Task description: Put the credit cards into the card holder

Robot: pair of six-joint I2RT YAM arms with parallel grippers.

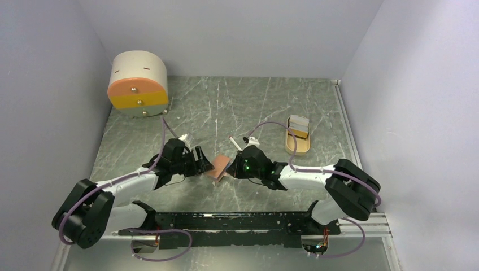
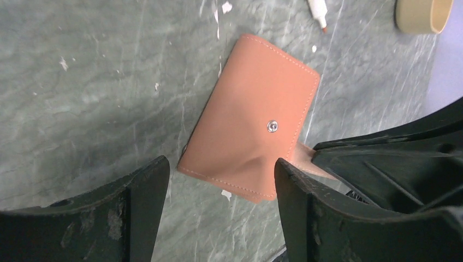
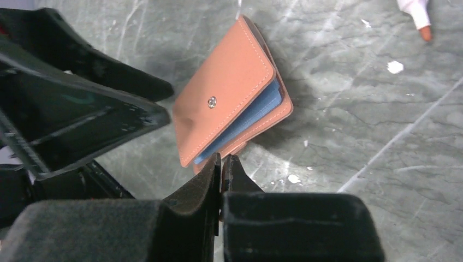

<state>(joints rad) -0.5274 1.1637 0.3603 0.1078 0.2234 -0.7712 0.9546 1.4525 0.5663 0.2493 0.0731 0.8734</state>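
1. Card holder (image 3: 229,93) lay near the middle of the table (image 1: 226,107), between the two tools, its top flap lifted and one long edge raised.
2. The right tool (image 3: 223,161) was closed to a hairline gap on the lower corner of the card holder; in the left wrist view a strip of the tan leather ran into its grip.
3. The left tool (image 2: 218,164) was wide open and held nothing. Its fingers stood either side of the card holder's near end, and one appeared to touch a corner.
4. The credit cards (image 1: 298,125) stood on edge at the far end of a wooden tray (image 1: 289,148), well apart from the card holder, on the right-hand side of the table.
5. Handling, as judged: the card holder was soft, light leather that would flex and slide unless pinned by a flap edge. The cards would be stiff, thin and slick, so the best grasp is across a free short edge, clear of the tray wall.
6. Count:
   - one card holder, with one snap stud (image 3: 212,101)
   - one tray
   - one pen (image 1: 235,141)
   - one drawer box (image 1: 138,84)
   - credit cards: a pale one and a dark one could be made out; the full number could not be told
7. Blue layers (image 3: 251,117) showed inside the card holder. Whether they were lining or cards could not be told.
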